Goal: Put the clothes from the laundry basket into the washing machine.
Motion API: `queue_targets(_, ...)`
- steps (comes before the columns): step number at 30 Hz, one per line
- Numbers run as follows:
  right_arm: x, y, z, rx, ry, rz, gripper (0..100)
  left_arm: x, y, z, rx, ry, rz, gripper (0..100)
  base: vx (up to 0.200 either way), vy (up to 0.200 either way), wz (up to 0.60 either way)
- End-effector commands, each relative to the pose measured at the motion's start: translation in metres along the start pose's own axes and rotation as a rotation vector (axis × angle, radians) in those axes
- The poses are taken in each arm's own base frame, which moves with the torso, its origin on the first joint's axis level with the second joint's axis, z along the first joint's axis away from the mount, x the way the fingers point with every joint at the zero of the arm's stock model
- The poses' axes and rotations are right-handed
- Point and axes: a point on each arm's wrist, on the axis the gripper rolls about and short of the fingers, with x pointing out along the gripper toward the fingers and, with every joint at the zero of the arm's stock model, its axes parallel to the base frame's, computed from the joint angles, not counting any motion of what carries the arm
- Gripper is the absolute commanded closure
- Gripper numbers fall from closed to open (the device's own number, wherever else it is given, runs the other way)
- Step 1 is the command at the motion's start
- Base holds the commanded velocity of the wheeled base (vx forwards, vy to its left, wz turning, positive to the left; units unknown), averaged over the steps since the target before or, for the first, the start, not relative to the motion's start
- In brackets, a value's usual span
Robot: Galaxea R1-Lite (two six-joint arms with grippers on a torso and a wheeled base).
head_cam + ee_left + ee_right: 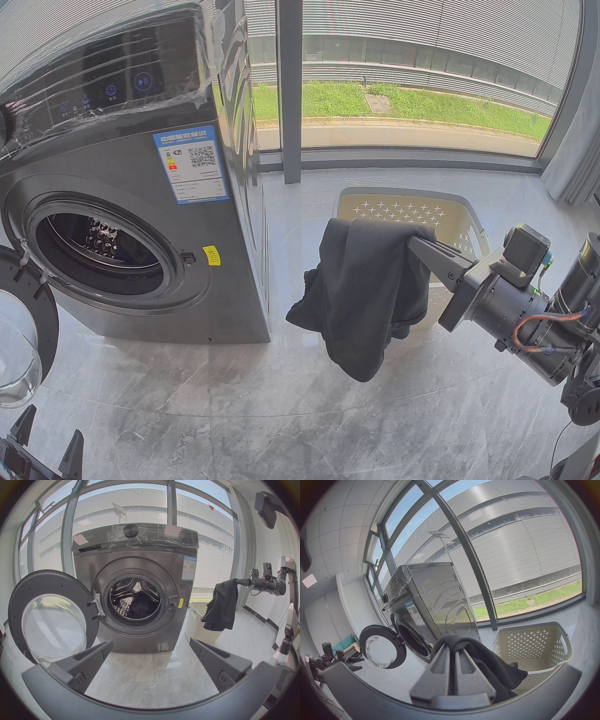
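Grey left gripper [50,431] sits spread wide, empty, before the open washing machine [125,187], its drum holding dark laundry [140,606]; the black garment [365,294] hangs pinched in the closed right gripper [452,650] over the seemingly empty laundry basket [400,206], yet to go in.

laundry corner, washing machine [125,187], laundry basket [462,219], big window [406,69]

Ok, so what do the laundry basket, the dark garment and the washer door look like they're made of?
Laundry basket: cream moulded plastic, matte, judging by the star cutouts in its walls.
Garment: soft dark fabric, perhaps knit or fleece; it drapes in limp folds.
Washer door: dark ring, likely plastic, around a clear domed window, glass or clear plastic.
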Motion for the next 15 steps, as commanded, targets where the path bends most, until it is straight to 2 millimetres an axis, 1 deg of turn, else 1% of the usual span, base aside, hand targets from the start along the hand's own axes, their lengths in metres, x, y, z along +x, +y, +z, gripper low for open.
queue_targets(1,0.0002,0.0,-0.0009,0.0,0.003,0.0,100,0.0002,0.0001,-0.0048,-0.001,0.003,0.0,0,0.0,0.0,0.0)
queue_targets(5,0.0002,0.0,-0.0009,0.0,0.003,0.0,100,0.0002,0.0001,-0.0048,-0.001,0.003,0.0,0,0.0,0.0,0.0)
queue_targets(15,-0.0002,-0.0005,-0.0015,0.001,0.006,-0.002,100,0.0002,0.0001,-0.0048,0.0,0.003,0.0,0,-0.2,0.0,0.0)
